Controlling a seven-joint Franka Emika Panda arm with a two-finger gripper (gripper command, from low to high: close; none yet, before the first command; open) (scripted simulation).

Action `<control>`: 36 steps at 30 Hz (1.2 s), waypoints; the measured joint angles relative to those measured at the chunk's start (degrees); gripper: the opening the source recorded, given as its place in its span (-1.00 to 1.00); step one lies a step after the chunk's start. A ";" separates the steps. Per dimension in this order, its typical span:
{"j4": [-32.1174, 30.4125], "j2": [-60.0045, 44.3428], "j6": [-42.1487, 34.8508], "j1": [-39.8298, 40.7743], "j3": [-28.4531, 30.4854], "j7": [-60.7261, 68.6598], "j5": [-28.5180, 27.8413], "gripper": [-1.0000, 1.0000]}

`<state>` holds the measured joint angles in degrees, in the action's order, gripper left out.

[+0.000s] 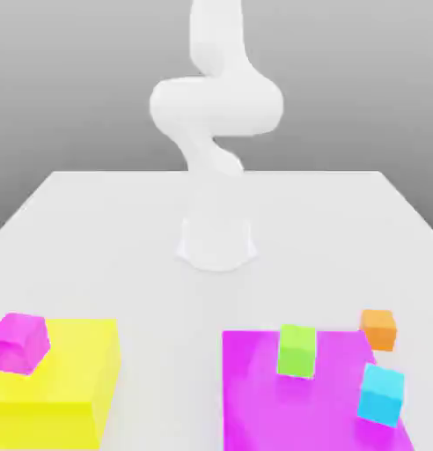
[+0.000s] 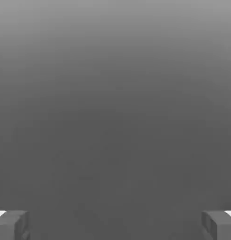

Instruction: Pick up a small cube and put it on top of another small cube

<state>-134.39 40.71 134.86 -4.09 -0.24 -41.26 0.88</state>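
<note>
Two grey fingertips (image 2: 11, 225) sit at opposite edges of the frame — the gripper (image 2: 115, 226) is spread wide, nothing between its pads. Beyond them lies a plain grey backdrop (image 2: 115, 93) — lighter at one end, darkening toward the fingers.

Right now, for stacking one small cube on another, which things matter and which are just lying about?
For the job:
pink cube
green cube
blue cube
orange cube
gripper, open

Lying about:
yellow block
magenta block
table
</note>
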 joint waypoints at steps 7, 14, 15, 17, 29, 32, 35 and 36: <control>-7.52 -15.00 8.94 -11.10 -2.08 13.34 2.57 0.00; -14.83 -29.49 17.64 -19.85 -6.68 25.24 3.64 0.00; -15.88 -31.56 18.90 -20.86 -7.53 26.67 3.42 0.00; -17.98 -35.73 21.42 -22.80 -9.33 29.14 2.43 0.00; -20.39 -58.43 37.51 -33.71 -4.06 27.06 -10.68 -1.00; -20.39 -58.43 37.45 -33.70 -4.07 26.98 -10.75 -1.00; -20.33 -58.74 37.69 -33.89 -3.84 26.77 -11.02 -1.00; -20.60 -57.42 36.62 -33.31 -4.53 27.20 -10.51 -1.00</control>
<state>-154.99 -16.71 171.48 -37.40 -4.77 -14.05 -9.62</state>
